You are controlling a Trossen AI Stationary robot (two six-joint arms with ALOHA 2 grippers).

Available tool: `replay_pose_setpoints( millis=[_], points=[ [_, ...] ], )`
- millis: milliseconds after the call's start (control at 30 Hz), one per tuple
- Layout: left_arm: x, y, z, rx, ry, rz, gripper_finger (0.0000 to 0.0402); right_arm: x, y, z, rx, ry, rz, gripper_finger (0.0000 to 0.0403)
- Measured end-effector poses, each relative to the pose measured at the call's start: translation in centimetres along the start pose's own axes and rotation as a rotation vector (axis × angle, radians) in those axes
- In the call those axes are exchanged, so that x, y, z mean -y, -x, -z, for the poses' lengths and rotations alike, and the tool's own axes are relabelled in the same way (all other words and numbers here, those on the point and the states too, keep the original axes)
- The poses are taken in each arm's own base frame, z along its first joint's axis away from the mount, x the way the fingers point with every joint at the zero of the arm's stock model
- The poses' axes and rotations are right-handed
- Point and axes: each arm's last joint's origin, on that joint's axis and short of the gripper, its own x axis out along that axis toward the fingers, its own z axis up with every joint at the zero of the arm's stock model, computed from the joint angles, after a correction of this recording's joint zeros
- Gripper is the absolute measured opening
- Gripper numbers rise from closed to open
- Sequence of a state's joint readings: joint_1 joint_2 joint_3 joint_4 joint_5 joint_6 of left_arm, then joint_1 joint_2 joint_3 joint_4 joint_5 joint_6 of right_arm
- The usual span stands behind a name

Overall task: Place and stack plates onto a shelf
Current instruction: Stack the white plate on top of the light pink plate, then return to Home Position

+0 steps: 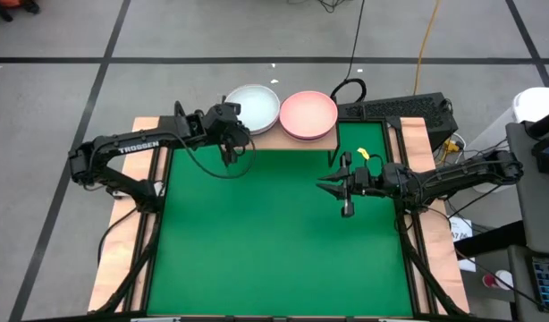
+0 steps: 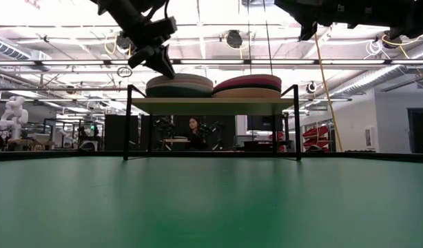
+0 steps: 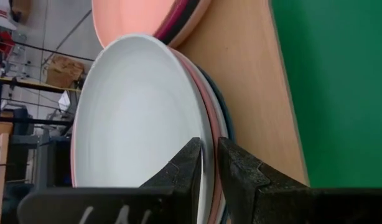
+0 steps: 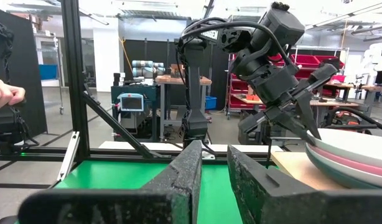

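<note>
Two stacks of plates rest on the light-wood shelf (image 1: 274, 140) at the table's far side. The left stack (image 2: 178, 86) has a white plate (image 1: 257, 107) on top, and the right stack (image 2: 247, 85) a pink plate (image 1: 308, 114). My left gripper (image 1: 238, 127) is at the left stack's near-left edge, slanting down, shut on the white plate's rim. My right gripper (image 1: 324, 185) hovers above the green table (image 1: 274, 250), right of centre. It points toward the table's left, with a narrow gap and nothing between its fingers (image 4: 213, 165). My left gripper has the white plate's rim (image 3: 209, 134) in the narrow gap between its two fingers, one finger (image 3: 188, 165) over the plate's inner face and the other outside the rim. The fingers slant down from the table's left. The plate lies level on its stack.
A black keyboard-like unit (image 1: 395, 109) and cables lie right of the shelf, with a small yellow object (image 1: 364, 154) near the shelf's right leg. The green table in front of the shelf is otherwise bare. A person (image 2: 194, 131) sits in the room beyond, and a hand (image 4: 4, 93) shows there.
</note>
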State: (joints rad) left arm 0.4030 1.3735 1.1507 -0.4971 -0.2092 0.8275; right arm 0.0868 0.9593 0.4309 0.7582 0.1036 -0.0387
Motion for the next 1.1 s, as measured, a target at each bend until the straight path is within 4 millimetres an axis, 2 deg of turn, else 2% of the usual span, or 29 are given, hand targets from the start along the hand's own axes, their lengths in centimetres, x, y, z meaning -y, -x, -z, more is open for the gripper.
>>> replay_pose_setpoints(
  millis=[133,367,567,667,767,967,1100],
  points=[
    [-0.2,0.0,-0.2,0.017,0.027,-0.018,0.0066,0.0,0.0,0.0,0.000,0.000,0.000,0.0064],
    [-0.2,0.0,-0.1,0.007,0.033,-0.028,0.0105,0.0,0.0,0.0,0.000,0.000,0.000,0.0063],
    [-0.2,0.2,-0.1,0.006,0.024,-0.033,0.0108,0.0,0.0,0.0,0.000,0.000,0.000,0.0063],
    [-0.3,1.5,-0.1,0.020,0.037,-0.047,0.0108,0.0,0.0,0.0,0.001,0.000,0.000,0.0063],
    [-0.3,3.6,0.1,0.048,0.107,-0.037,0.0108,0.0,0.0,0.0,0.000,0.000,0.000,0.0064],
    [0.1,8.5,0.4,0.292,0.299,0.150,0.0108,0.0,0.0,0.0,0.000,0.000,0.000,0.0063],
    [0.6,11.2,0.9,0.370,0.389,0.219,0.0108,0.0,0.0,0.0,0.000,0.000,0.000,0.0063]
  ],
)
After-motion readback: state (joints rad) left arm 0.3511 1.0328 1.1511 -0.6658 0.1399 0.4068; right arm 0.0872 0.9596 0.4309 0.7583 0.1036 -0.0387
